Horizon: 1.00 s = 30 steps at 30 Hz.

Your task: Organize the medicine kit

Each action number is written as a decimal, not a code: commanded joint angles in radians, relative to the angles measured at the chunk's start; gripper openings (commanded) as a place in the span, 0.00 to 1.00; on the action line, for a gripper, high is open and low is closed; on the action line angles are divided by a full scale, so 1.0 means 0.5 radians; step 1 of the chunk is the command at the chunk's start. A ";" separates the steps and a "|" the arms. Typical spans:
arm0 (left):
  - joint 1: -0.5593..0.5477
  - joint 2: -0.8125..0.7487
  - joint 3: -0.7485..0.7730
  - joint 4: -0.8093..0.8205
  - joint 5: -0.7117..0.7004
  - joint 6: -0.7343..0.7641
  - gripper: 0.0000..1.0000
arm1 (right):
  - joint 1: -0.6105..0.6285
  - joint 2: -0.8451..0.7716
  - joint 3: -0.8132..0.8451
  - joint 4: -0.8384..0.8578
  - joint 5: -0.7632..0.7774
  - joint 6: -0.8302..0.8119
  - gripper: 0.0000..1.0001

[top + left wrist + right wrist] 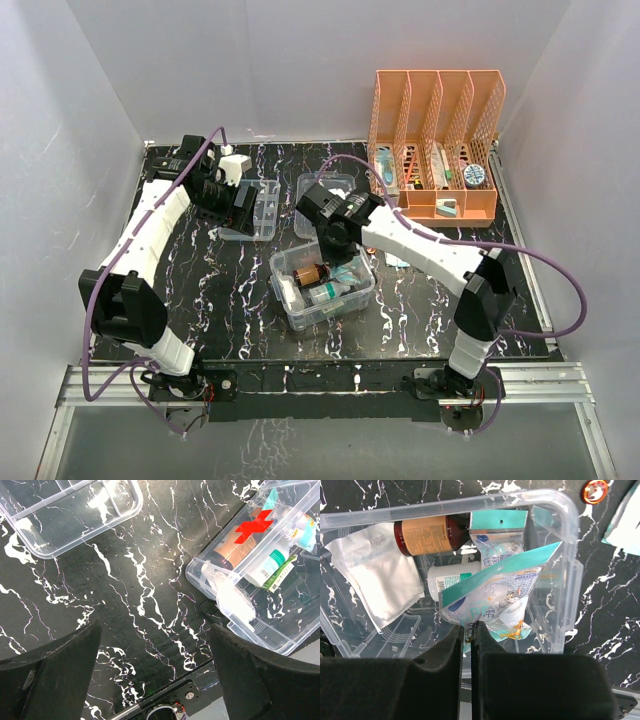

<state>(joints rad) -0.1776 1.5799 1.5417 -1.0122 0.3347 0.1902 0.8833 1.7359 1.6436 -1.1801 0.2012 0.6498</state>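
Clear deep plastic box [567,580] under right gripper [468,632]
Its jaws pinch a teal-edged clear sachet [495,600]; left gripper [155,650] hangs spread wide.

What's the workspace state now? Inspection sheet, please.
Surface: black marbled table, nothing spilled seen.
Job's things: deep clear box holds brown bottle, white bottle, white pad; divided tray and likely lid lie apart behind it.
Clutter: orange file rack, stocked, back right; loose packet beside box.
Pincers: left pincer open, empty, above table; right pincer shut on teal packet over box.
Cables: purple cables loop off both arms.
Surroundings: white walls; nothing else seen.
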 commanded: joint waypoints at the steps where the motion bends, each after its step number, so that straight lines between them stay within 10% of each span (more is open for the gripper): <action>1: 0.015 -0.003 0.090 -0.083 0.079 0.007 0.87 | -0.025 0.102 0.027 0.162 -0.154 -0.203 0.00; 19: 0.015 0.035 0.101 -0.115 0.043 0.000 0.86 | -0.374 0.296 -0.060 0.204 -0.366 -0.665 0.01; 24: 0.015 0.072 0.120 -0.118 0.051 -0.008 0.85 | -0.375 0.277 -0.075 0.210 -0.382 -0.687 0.32; 30: 0.016 0.117 0.141 -0.113 0.059 -0.014 0.85 | -0.374 0.153 -0.022 0.232 -0.445 -0.660 0.45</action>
<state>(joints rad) -0.1776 1.6310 1.5730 -1.0512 0.3450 0.1890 0.6960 1.8858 1.6051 -1.0931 0.0013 0.3271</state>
